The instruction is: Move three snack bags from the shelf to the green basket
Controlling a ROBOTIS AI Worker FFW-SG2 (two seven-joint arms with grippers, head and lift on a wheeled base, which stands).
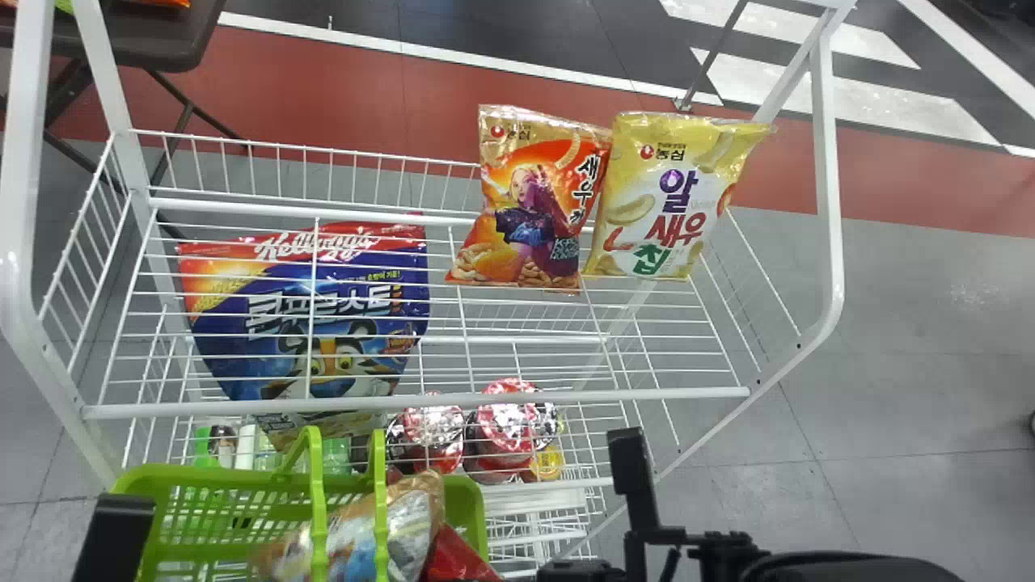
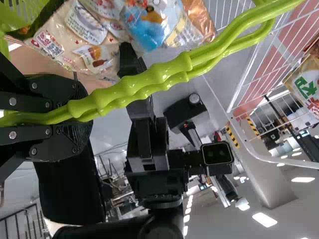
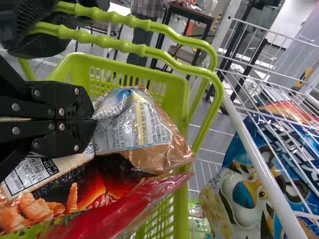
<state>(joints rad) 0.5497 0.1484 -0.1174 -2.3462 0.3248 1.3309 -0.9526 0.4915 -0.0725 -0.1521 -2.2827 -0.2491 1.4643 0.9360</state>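
In the head view, an orange snack bag (image 1: 534,202) and a yellow snack bag (image 1: 671,198) stand side by side on the shelf's right. The green basket (image 1: 473,517) is at bottom left, holding snack bags. Part of my left gripper (image 1: 113,537) shows at its left, part of my right gripper (image 1: 635,485) farther right. The left wrist view has my left gripper (image 2: 75,114) shut on the basket handle (image 2: 139,87). In the right wrist view, my right gripper (image 3: 93,119) pinches a brown-and-silver snack bag (image 3: 137,129) at the basket, above a red one (image 3: 119,209).
A large blue cereal bag (image 1: 299,315) stands on the wire shelf (image 1: 388,402) behind the basket. Round red-lidded cups (image 1: 505,424) sit on the level below. White frame posts (image 1: 829,186) flank the shelf; a dark table (image 1: 154,40) is at the back left.
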